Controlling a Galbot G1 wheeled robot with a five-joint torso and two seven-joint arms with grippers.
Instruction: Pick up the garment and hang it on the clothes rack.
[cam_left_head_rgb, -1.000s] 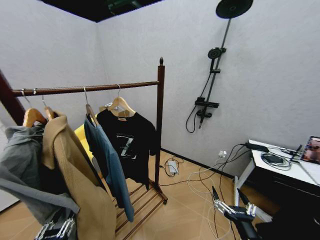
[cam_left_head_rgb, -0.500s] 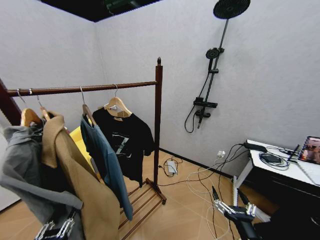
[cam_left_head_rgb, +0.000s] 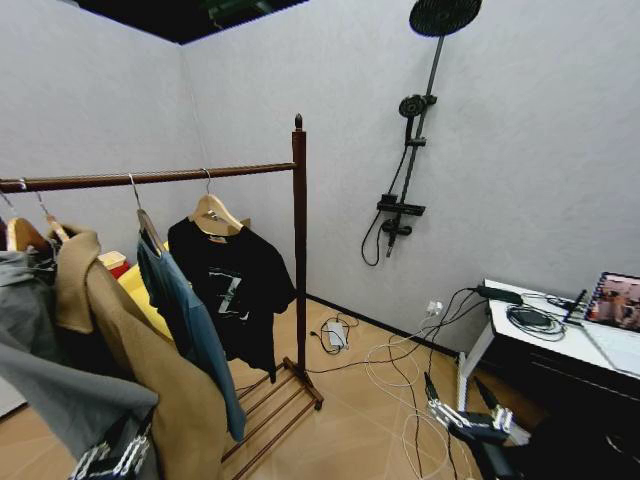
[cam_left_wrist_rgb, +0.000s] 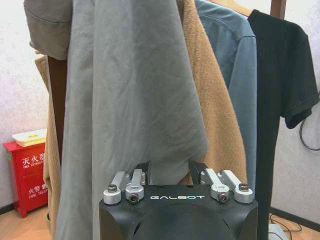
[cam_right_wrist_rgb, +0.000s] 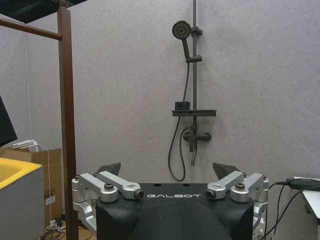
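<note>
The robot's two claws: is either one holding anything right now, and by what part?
Nothing is held. The right gripper is open with bare air between its fingers. The left gripper is open too, close to a grey garment but not clamping it. The black T-shirt hangs on the rack.

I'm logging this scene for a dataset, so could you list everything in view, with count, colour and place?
clothes rack: one, dark reddish-brown wood, left of the room.
garment: one, black T-shirt with white print, on a light wooden hanger, nearest the rack's right post.
teal-blue shirt: one, hanging beside the black one.
tan coat: one, further left on the bar.
grey garment: one, leftmost, right in front of the left gripper.
shower set: one, black, on the far wall.
white table: one, right side, carrying cables and a laptop.
red box: one, on the floor by the wall.
left gripper: open, low beside the grey garment.
right gripper: open, low, facing the shower wall.
</note>
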